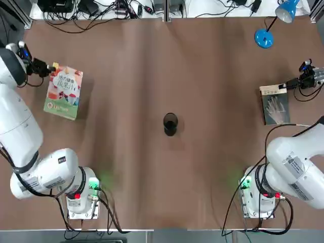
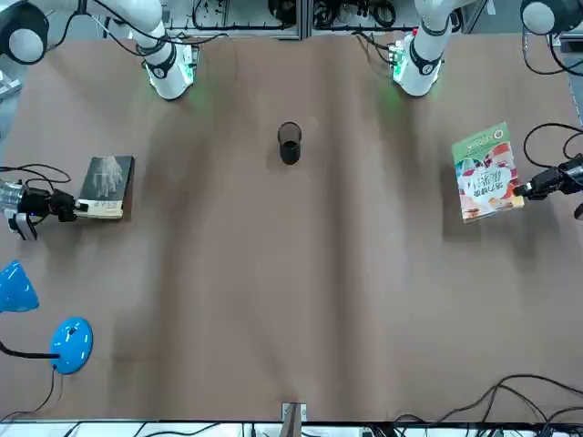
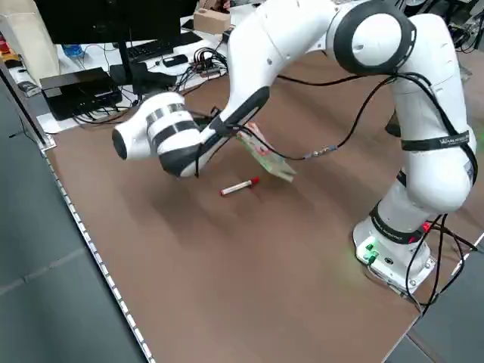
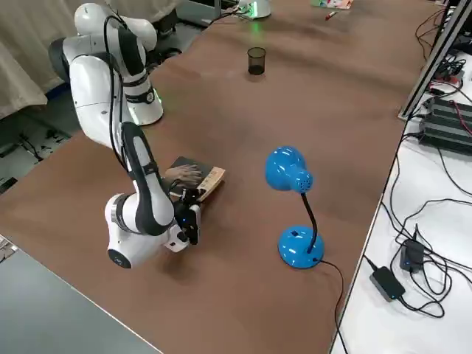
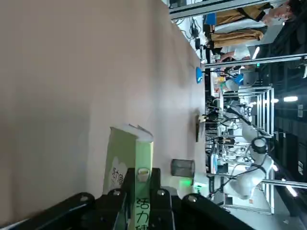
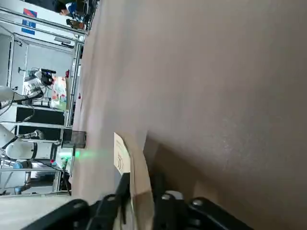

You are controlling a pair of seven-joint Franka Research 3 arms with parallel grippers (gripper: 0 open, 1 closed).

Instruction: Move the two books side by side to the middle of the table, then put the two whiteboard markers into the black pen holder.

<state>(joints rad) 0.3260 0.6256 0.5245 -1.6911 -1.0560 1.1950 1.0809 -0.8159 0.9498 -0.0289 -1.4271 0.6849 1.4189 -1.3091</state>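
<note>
The first step is in hand: both books are gripped but remain at the sides of the table [image 1: 167, 61]. On the left, the left gripper [image 1: 50, 67] has its fingers closed on the edge of the colourful book [image 1: 64, 92], which is tilted up. The black pen holder [image 1: 170, 124] stands in the middle. On the right, the right gripper [image 1: 287, 84] pinches the dark grey book [image 1: 276, 107]. Next, both books probably must be brought inward.
</note>
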